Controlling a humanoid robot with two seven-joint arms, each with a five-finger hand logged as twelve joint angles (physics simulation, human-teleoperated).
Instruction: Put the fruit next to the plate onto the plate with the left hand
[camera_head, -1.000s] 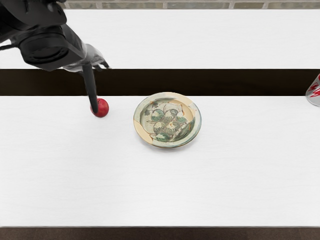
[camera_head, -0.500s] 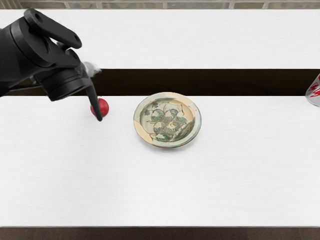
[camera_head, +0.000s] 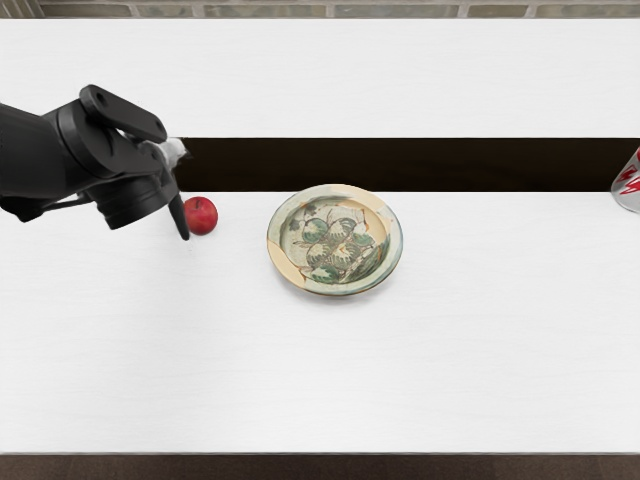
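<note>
One round red fruit (camera_head: 201, 215) beside the painted ceramic plate (camera_head: 390, 235).
Left hand (camera_head: 150, 188) grips nothing; its outstretched finger (camera_head: 180, 218) hangs just left of the fruit.

Nothing here can actually be read from where I stand. The closest thing to a label is on the can (camera_head: 629, 182), cut off at the right edge of the table (camera_head: 320, 370): red marks on a silver-white side, with too little showing to make out a letter or a brand. The plate (camera_head: 390, 240) has a painted green and cream pattern, which is decoration, not writing or numbers
</note>
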